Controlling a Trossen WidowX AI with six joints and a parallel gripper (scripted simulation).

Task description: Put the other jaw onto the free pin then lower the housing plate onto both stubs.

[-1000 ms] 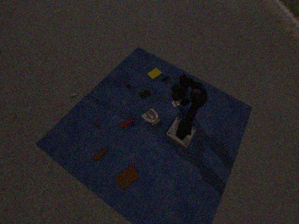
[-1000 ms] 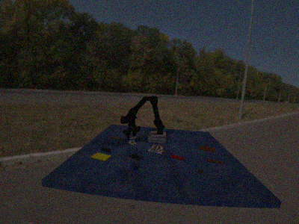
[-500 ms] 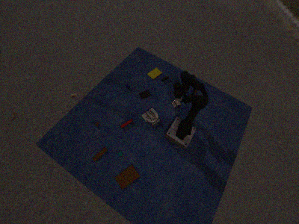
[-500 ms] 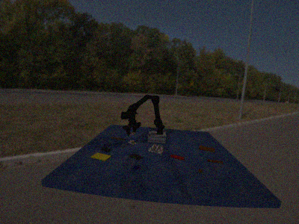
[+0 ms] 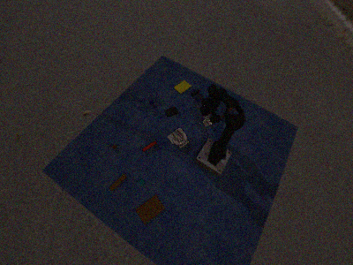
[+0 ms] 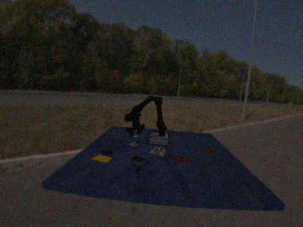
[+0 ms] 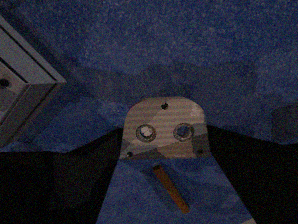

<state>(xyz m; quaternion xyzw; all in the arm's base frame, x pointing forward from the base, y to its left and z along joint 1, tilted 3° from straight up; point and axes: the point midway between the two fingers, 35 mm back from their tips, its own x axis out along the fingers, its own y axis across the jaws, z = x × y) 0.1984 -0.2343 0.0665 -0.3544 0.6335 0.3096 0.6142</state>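
My gripper is shut on the housing plate, a pale plate with two round holes and small dark screw marks, held above the mat. A small pale part shows just below the fingers in the exterior view; its shape is too small to tell. The pale gear base stands on the mat in front of the arm's plinth, away from the gripper. Curved pale parts show on it, but whether both jaws are on their pins and meshed cannot be told.
The arm's pale plinth stands beside the work. On the blue mat lie a yellow block, a red bar, a large orange block and a brown bar.
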